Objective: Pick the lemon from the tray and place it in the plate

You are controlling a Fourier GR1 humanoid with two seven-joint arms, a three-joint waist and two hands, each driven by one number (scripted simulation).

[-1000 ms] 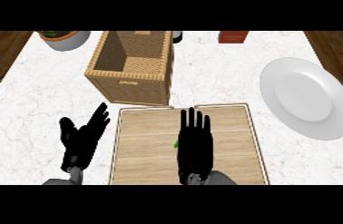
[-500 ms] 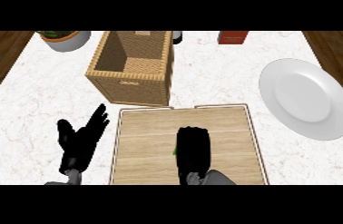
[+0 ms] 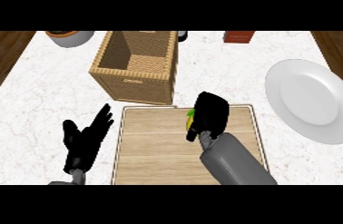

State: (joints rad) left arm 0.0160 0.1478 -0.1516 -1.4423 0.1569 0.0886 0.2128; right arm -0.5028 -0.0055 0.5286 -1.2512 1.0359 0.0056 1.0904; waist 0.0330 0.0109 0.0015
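**A:** Right hand status?
**B:** The right hand point(image 3: 211, 112) is curled down over the lemon point(image 3: 190, 120), with fingers wrapped round it. Only a yellow sliver with a green spot shows at the hand's left side.
**A:** Where does that put the lemon?
**B:** At the far end of the tray point(image 3: 150, 146), near its back rim. I can't tell if it is resting on the wood or lifted off. The plate point(image 3: 305, 98) sits to the right on the counter point(image 3: 53, 91), well apart from the hand.
**A:** Left hand?
**B:** The left hand point(image 3: 84, 141) has its fingers straight and spread. It is just beside the tray's left edge, over the counter.
**A:** Any text we can read?
**B:** There's a small mark on the front wall of the wicker basket point(image 3: 134, 85), too small to read. The red-brown box point(image 3: 239, 36) at the far edge is cut off, so nothing is legible there either.
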